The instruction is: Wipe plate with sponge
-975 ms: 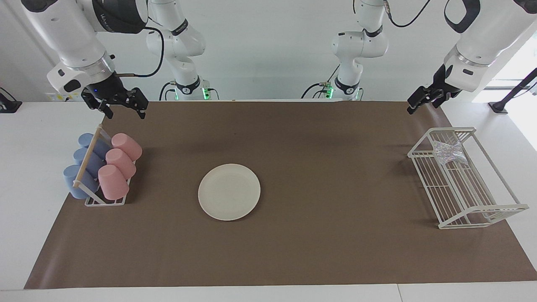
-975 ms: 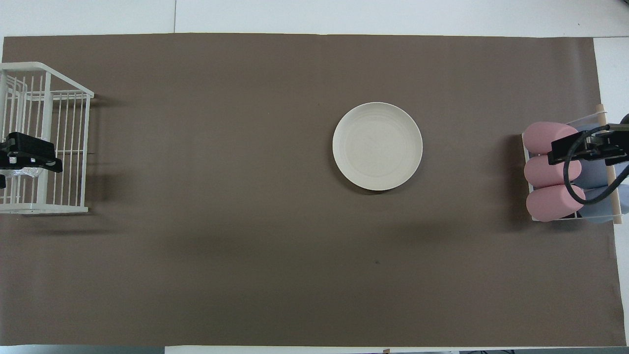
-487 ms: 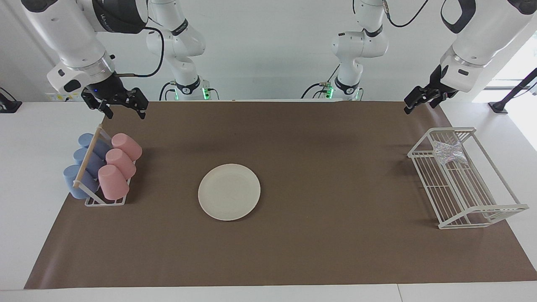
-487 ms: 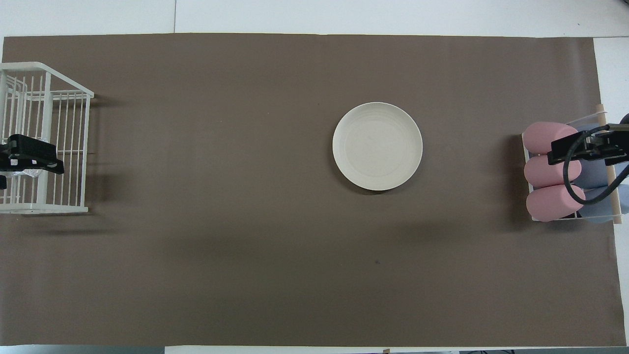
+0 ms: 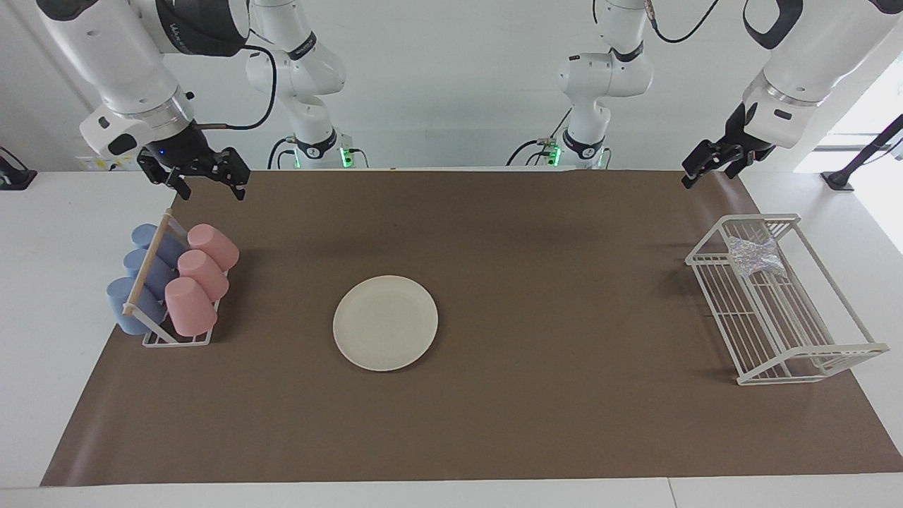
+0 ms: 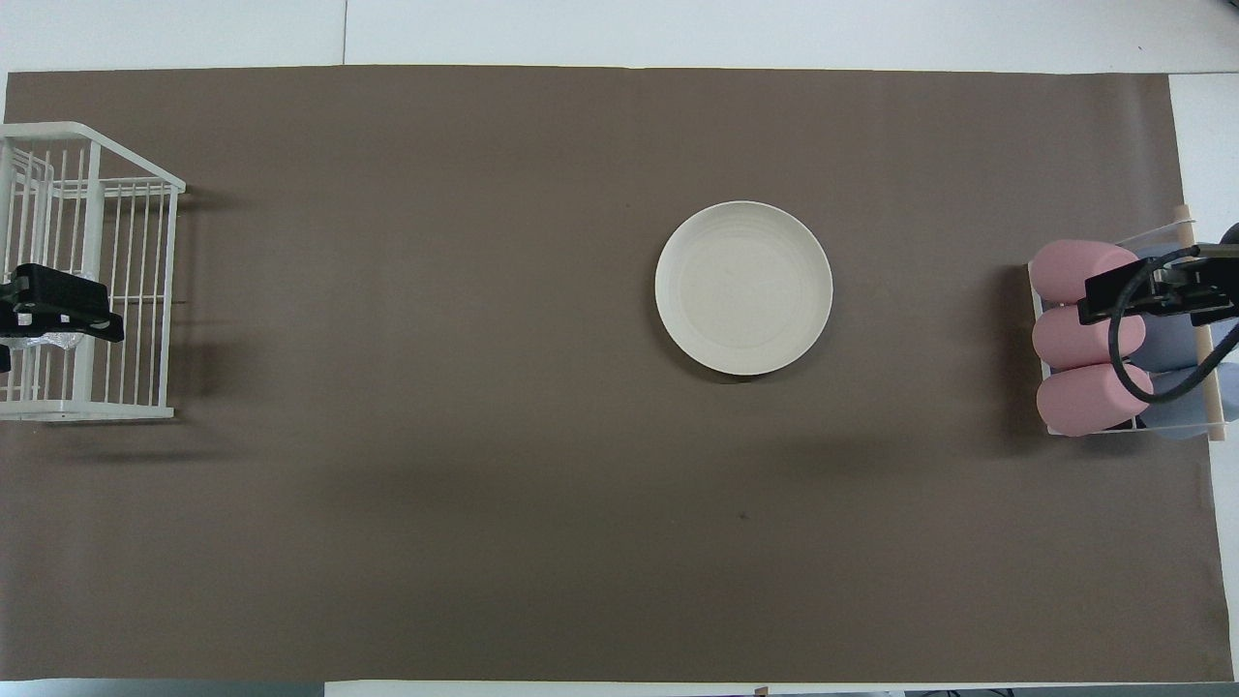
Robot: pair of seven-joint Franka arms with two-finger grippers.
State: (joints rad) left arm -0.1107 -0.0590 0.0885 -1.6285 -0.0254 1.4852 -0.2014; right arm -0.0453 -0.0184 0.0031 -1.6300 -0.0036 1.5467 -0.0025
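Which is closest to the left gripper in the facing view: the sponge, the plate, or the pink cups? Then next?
From the left gripper:
1. Sponge, in the white rack beneath it.
2. Plate, mid-table.
3. Pink cups, at the right arm's end.

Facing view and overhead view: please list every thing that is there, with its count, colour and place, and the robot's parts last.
plate: one, cream-white, on the mat's middle.
sponge: one, silvery-grey, in the wire rack.
wire rack: one, white, at the left arm's end.
pink cups: three, in the cup holder.
blue cups: three, beside the pink ones.
cup holder: one, at the right arm's end.
mat: one, brown, on the table.
left gripper: open, raised above the rack's end.
right gripper: open, raised, waiting.
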